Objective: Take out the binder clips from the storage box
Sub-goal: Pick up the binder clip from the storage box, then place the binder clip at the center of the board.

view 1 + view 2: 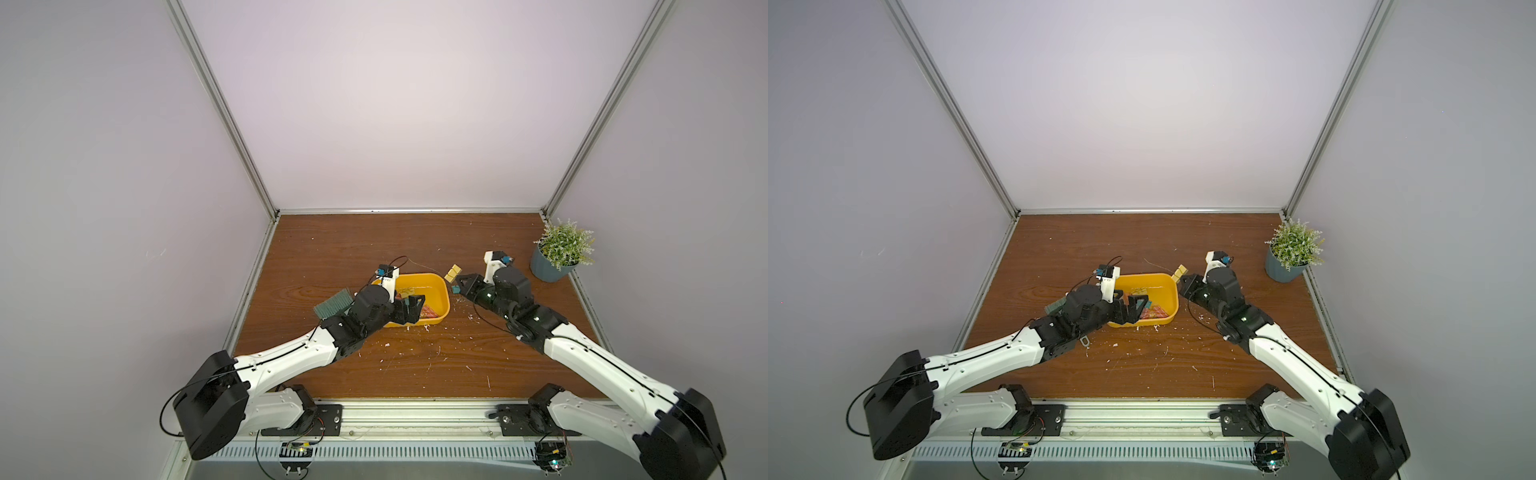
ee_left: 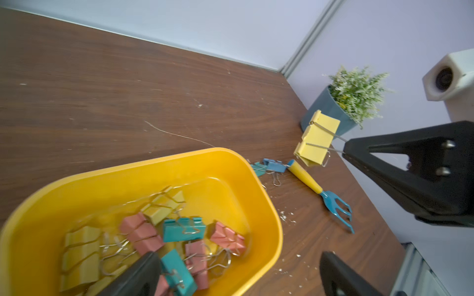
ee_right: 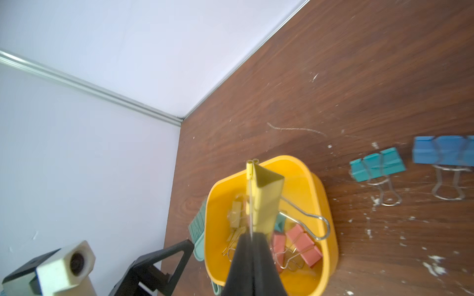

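The left gripper (image 2: 239, 258) hangs spread wide over the storage box (image 2: 225, 169), with the binder clips (image 2: 143, 233) heaped between and under its fingers, likely lined up for a pick. Farther out, past the rim, the right gripper (image 3: 252, 238) pinches a yellow clip (image 3: 266, 202) by its wire handle. It will probably set it down by the teal clip (image 3: 377, 165) and blue clip (image 3: 443, 153) lying nearby.

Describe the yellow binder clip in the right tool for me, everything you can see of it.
The yellow binder clip is a pale yellow fold-back clip, seemingly painted metal, with a triangular body and two thin silver wire handles. The right tool is shut on one handle; the free handle hangs loose. The body sticks out past the fingertips, outside the storage box near its end, apparently lifted off the table. Nothing else touches it.
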You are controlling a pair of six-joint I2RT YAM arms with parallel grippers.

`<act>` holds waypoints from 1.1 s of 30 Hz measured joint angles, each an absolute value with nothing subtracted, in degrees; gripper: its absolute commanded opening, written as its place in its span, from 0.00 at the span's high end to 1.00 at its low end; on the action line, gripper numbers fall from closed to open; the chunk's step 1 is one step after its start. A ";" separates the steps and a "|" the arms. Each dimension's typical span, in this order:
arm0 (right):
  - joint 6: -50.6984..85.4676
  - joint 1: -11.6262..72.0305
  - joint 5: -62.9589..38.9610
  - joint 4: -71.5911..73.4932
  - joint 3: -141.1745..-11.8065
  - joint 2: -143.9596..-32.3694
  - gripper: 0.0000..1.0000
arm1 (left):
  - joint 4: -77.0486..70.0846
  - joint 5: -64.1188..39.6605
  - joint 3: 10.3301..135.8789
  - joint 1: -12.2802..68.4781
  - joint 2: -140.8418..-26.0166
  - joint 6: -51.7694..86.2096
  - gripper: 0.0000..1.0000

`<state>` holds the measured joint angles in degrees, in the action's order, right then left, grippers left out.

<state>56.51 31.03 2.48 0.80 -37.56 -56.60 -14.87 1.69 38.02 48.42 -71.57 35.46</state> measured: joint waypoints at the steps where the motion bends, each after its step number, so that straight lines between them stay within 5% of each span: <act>1: 56.97 29.61 3.05 0.43 -35.97 -54.72 1.00 | -15.05 1.45 38.87 48.93 -72.82 35.48 0.00; 10: 57.17 13.32 1.19 -0.25 -31.68 -56.23 1.00 | -15.27 0.12 45.47 53.15 -82.26 35.40 0.00; 33: 63.35 13.78 -11.84 16.71 -49.80 -96.90 1.00 | -14.31 9.76 45.08 51.11 -78.94 34.06 0.00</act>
